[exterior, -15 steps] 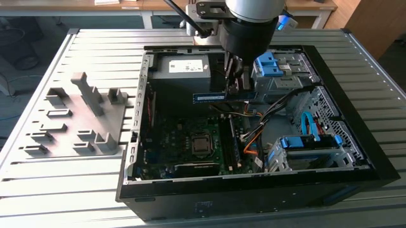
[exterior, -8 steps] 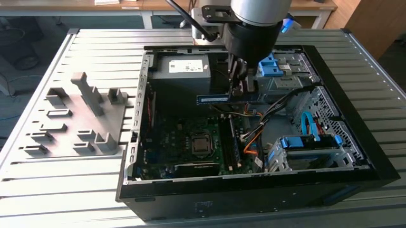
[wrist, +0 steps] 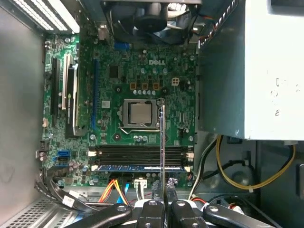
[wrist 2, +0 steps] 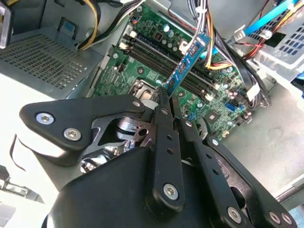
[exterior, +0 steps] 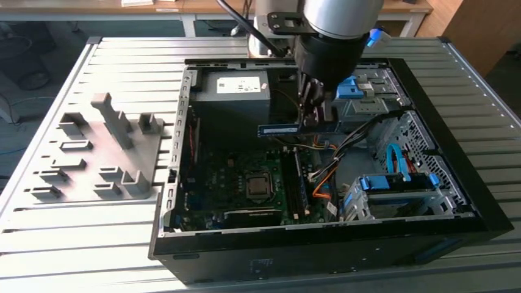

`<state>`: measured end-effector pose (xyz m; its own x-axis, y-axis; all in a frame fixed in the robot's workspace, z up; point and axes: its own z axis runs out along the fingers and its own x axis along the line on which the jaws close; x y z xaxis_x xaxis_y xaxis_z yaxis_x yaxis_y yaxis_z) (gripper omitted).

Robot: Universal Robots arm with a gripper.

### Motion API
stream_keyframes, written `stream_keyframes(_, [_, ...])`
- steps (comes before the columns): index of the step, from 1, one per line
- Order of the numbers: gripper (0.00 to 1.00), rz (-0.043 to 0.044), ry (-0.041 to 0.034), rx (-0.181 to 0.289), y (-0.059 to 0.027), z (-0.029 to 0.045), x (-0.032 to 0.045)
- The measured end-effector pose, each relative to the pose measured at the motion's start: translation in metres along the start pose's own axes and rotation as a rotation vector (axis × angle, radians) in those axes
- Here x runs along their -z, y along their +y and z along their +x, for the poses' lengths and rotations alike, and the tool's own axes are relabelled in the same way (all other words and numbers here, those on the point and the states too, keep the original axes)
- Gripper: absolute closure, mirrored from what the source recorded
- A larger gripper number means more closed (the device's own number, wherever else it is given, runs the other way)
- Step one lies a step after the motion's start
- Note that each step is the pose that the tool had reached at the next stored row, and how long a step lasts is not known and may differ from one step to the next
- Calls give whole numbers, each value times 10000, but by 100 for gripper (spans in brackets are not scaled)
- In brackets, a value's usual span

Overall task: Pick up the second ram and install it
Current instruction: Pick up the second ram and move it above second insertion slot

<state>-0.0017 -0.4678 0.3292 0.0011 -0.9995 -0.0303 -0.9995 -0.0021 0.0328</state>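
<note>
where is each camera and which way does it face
Exterior view: off the arm, looking down into the open case; the arm shows.
First wrist view: on the wrist, facing the motherboard; the gripper shows.
Second wrist view: on the wrist, slanted along the fingers.
Shared: all show the gripper shut on the second ram.

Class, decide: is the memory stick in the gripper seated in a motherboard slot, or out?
Out. The gripper is shut on the second ram, holding it in the air above the motherboard.
</note>
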Motion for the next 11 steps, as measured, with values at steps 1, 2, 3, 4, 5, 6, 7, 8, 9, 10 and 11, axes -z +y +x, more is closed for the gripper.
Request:
stream_keyframes(1, [86, 0, 0, -1, -14, 2, -9])
stream_keyframes(2, [86, 0, 0, -1, -31, 5, -21])
stream_keyframes(3, [86, 0, 0, -1, -44, 8, -32])
stream_keyframes(4, [86, 0, 1, 0, -53, 17, -43])
stream_keyframes(5, [86, 0, 4, 1, -55, 36, -52])
stream_keyframes(6, [86, 0, 0, 0, -55, 64, -62])
stream_keyframes(7, [86, 0, -1, -1, -55, 95, -70])
stream_keyframes(8, [86, 0, 0, 0, -55, 121, -77])
stream_keyframes(9, [86, 0, -1, 0, -55, 145, -86])
stream_keyframes(10, [86, 0, 1, 0, -54, 169, -99])
stream_keyframes(11, [86, 0, -3, -1, -50, 181, -117])
